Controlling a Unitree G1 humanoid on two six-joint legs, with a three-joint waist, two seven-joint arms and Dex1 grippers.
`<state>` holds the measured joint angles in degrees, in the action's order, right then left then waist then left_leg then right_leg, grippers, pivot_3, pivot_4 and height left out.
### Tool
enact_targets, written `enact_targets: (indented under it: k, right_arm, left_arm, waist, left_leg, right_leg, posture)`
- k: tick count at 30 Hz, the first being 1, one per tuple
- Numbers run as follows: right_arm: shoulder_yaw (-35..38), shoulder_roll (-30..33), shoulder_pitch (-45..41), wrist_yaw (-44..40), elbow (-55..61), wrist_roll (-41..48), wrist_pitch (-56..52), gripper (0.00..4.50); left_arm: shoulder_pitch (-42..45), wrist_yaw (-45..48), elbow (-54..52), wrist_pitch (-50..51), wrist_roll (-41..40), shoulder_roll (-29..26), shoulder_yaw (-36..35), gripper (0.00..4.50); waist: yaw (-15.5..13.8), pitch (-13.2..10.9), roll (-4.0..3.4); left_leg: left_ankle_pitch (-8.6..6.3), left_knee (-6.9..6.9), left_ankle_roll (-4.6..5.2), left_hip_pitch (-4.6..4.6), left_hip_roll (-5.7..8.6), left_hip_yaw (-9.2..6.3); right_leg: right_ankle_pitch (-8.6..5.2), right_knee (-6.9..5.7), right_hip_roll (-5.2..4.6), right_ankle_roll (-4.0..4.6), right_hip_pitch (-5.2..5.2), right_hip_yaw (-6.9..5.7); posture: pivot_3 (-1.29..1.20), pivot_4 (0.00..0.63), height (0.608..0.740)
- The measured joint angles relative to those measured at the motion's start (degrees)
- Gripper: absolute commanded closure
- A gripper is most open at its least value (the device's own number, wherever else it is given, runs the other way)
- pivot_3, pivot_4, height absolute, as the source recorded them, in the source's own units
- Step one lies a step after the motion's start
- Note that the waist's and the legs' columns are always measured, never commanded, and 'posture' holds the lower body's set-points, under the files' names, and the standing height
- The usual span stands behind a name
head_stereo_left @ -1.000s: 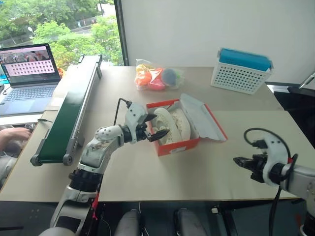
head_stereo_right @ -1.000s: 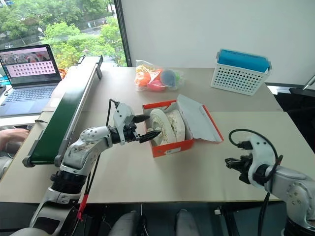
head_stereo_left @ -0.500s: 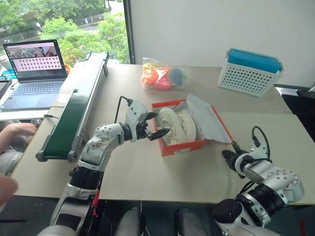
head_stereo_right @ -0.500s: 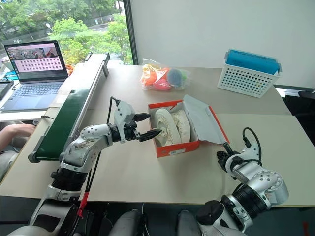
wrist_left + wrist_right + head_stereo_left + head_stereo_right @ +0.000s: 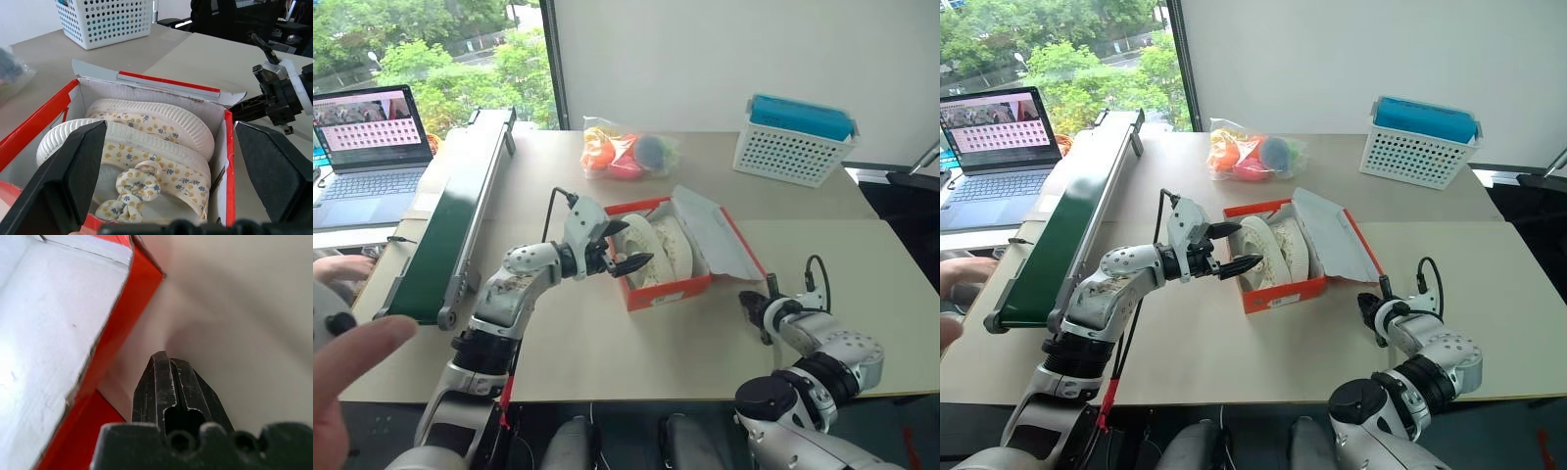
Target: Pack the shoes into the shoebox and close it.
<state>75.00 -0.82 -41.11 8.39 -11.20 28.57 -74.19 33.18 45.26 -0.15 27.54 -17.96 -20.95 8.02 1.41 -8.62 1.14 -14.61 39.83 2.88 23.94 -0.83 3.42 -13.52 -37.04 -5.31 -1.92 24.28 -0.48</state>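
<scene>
The red-orange cardboard shoebox (image 5: 658, 257) sits mid-table, lid hanging open, with both cream speckled shoes (image 5: 146, 147) lying side by side inside it. The left gripper (image 5: 628, 247) hovers at its left side, jaws wide apart. The right gripper (image 5: 752, 306), fingers pressed together, points at its lid edge.

shoebox (image 5: 229, 161) — matt red cardboard | shoes (image 5: 161, 147) — printed cloth, ribbed soles, probably rubber | table (image 5: 636, 352) — smooth matt
</scene>
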Motion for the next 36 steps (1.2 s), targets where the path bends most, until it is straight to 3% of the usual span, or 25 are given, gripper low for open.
enact_targets:
  k: [11,18,24,29,36]
  right_arm:
    - [-4.7,6.8,-0.8,-0.8,-17.8,7.4,14.7,4.49]
    - [-8.9,6.9,-0.5,-3.8,-20.2,11.6,21.0,4.49]
    - [-18.0,2.6,1.1,-10.1,-6.9,18.2,23.0,4.49]
    - [-24.3,-0.8,4.2,-12.1,9.4,29.4,21.8,4.49]
    - [-37.4,2.7,8.9,-13.5,21.5,37.5,16.9,4.49]
  left_arm:
    - [0.4,0.0,0.1,0.0,0.0,-0.1,0.0,0.00]
    - [0.4,0.0,0.1,0.0,0.0,-0.2,0.0,0.00]
    - [0.5,-0.3,0.1,0.1,0.0,-0.3,-0.1,0.00]
    - [0.5,-2.2,-0.3,0.9,0.0,-1.8,-2.5,0.00]
    - [0.5,-5.4,-1.7,2.8,-0.2,-3.5,-6.6,0.00]
  waist:
    - [1.3,0.3,0.49]
    - [1.6,0.3,0.52]
    - [0.8,0.0,-0.01]
    - [0.5,0.0,-0.05]
    - [0.1,0.0,-0.06]
  left_leg:
    - [-0.01,-0.01,0.01,-0.25,-0.03,0.06]
    - [-0.01,-0.09,0.01,-0.21,-0.06,0.15]
    - [-0.01,-0.17,0.01,0.04,-0.06,0.12]
    - [-0.01,-0.08,0.02,0.20,-0.05,0.03]
    - [-0.01,-0.07,0.02,0.17,-0.04,0.03]
  right_leg:
    - [0.02,0.12,0.01,0.01,-0.24,0.13]
    - [0.03,0.05,0.04,0.02,-0.03,0.29]
    - [0.03,-0.08,0.01,0.01,0.14,0.20]
    - [0.04,-0.08,-0.06,-0.01,0.18,0.08]
    - [0.04,-0.04,-0.05,-0.01,0.20,0.07]
  posture:
    - [0.00,0.150,0.705]
    - [0.00,0.150,0.705]
    - [0.00,0.150,0.705]
    - [0.00,0.150,0.705]
    - [0.00,0.150,0.705]
